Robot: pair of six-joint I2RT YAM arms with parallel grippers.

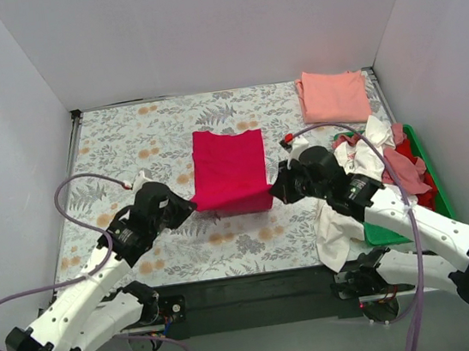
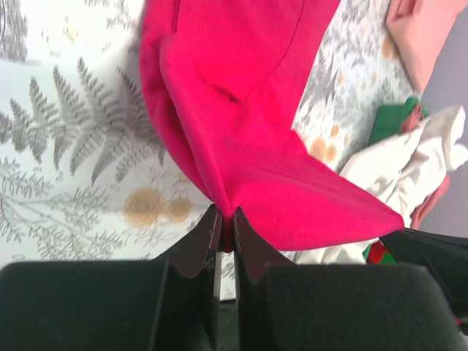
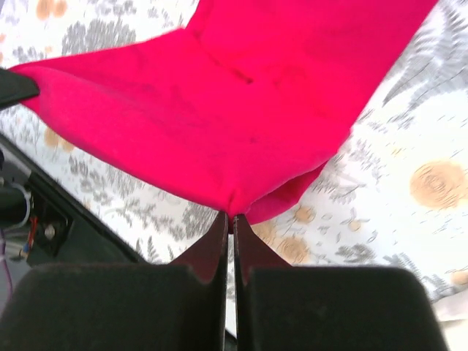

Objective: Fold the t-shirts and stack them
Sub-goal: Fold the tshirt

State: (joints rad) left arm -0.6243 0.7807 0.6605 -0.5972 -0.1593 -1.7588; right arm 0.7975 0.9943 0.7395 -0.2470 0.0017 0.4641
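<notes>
At the middle of the fern-and-flower printed tabletop, one large crimson-red cloth t-shirt is laid out as a folded rectangle. Its long axis runs from the near edge toward the far wall, and its far short edge lies flat. The near short edge is raised off the surface and held at both corners. The near left corner is pinched between the closed black fingers of the left hand, and the near right corner is clamped in the same way by the right hand.

In the left wrist view the cloth is gathered into a tight point where it enters the left hand, and from there it fans out in soft, deep folds. In the right wrist view the doubled hem is drawn into the right hand, with the matte fabric sagging in a shallow curve between the two grips.

One salmon-pink cloth t-shirt lies folded into a flat, nearly square pad at the far right corner, well apart from the crimson one.

One green plastic tray stands along the right side, and crumpled white, red and pink shirts are heaped in it. How many are in the heap cannot be counted. White cloth is draped from the heap down over the tabletop's near edge, beside the right arm.
</notes>
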